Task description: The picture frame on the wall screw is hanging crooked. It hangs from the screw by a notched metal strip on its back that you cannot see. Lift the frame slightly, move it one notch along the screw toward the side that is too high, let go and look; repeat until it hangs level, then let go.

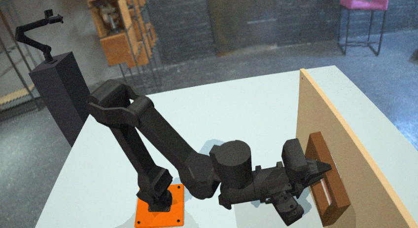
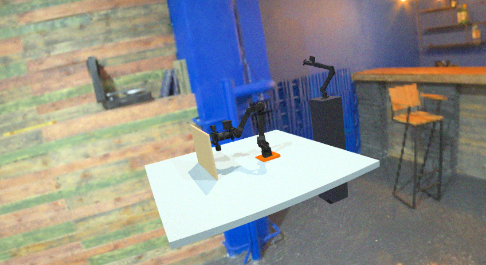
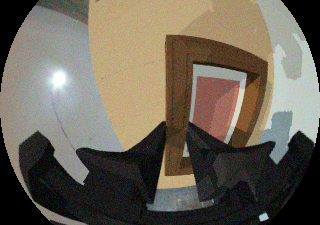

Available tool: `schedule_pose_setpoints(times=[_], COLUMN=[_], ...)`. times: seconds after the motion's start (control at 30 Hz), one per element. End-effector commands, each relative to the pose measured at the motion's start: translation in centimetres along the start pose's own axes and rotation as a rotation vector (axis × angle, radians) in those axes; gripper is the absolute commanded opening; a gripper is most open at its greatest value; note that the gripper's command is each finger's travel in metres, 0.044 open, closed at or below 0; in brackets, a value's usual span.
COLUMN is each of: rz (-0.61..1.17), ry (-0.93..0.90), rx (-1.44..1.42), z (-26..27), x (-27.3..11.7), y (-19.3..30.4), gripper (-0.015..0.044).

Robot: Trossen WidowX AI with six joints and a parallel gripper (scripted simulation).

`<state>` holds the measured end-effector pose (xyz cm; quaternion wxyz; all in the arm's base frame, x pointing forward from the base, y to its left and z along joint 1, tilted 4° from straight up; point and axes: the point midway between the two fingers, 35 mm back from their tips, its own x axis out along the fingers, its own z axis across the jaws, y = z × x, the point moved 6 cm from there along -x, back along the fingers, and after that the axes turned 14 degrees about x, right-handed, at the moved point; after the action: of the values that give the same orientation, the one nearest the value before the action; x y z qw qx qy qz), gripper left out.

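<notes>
The brown picture frame [image 1: 341,192] [image 3: 220,51] hangs against the tan upright board [image 1: 313,108] [image 2: 203,149] [image 3: 130,60]. It holds a pink picture [image 3: 217,102] with a white border. In the wrist view its top edge runs down toward the right and its left rail looks nearly upright; the lens bends lines, so the exact tilt cannot be told. My gripper [image 1: 326,172] [image 3: 175,124] is shut on the frame's left rail, one fingertip at each side of it. The screw and the notched strip are hidden. The board hides the frame in the exterior view.
My arm reaches across the white table [image 1: 234,108] [image 2: 289,180] from its orange base plate [image 1: 146,218] [image 2: 277,155]. The board stands upright on the table, just behind the frame. A second arm [image 1: 32,26] [image 2: 329,78] stands on a dark pedestal [image 1: 50,91] [image 2: 327,125] off the table.
</notes>
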<state>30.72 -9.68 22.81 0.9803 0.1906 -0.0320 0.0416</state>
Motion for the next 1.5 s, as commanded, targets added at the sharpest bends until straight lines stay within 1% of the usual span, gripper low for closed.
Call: schedule_pose_setpoints(times=[0.0,0.1,0.13,0.17,1.47], rz=[-0.003,-0.003,-0.003,-0.003,-0.003], ry=[-0.002,-0.002,-0.002,-0.002,-0.003], rx=[-0.003,-0.003,-0.003,-0.003,-0.003], z=[0.04,0.04,0.04,0.04,1.02], x=[0.03,0.03,0.03,0.03,0.01], y=[-0.04,-0.04,-0.04,-0.04,0.3], gripper=[0.005,0.003,0.0003,0.0,0.0])
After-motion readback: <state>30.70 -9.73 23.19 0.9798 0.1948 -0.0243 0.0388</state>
